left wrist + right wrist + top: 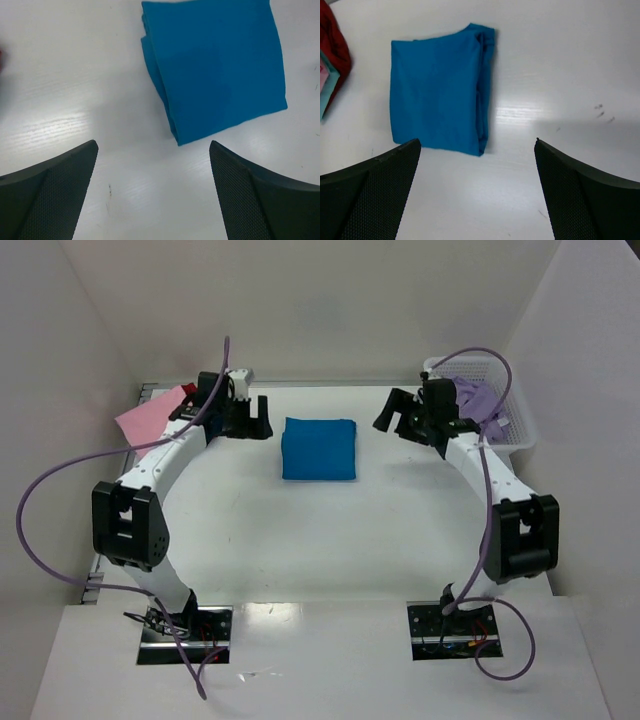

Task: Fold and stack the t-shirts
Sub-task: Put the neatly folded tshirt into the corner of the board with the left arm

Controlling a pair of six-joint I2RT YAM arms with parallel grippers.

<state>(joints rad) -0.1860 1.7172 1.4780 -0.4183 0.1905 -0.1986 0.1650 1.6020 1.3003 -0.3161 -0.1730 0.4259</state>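
A bright blue t-shirt (318,448) lies folded into a neat rectangle in the middle of the white table (320,540). My left gripper (250,426) hovers just left of it, open and empty. In the left wrist view the blue t-shirt (215,70) lies ahead of the wide-apart left gripper (153,145). My right gripper (393,415) hangs just right of the shirt, also open. The right wrist view shows the blue t-shirt (437,95) beyond the empty right gripper (477,142). A pink t-shirt (150,418) and a red t-shirt (188,390) lie at the far left.
A white mesh basket (520,430) at the far right holds lavender cloth (478,398). The red t-shirt (332,45) shows at the left edge of the right wrist view. White walls close in the table on three sides.
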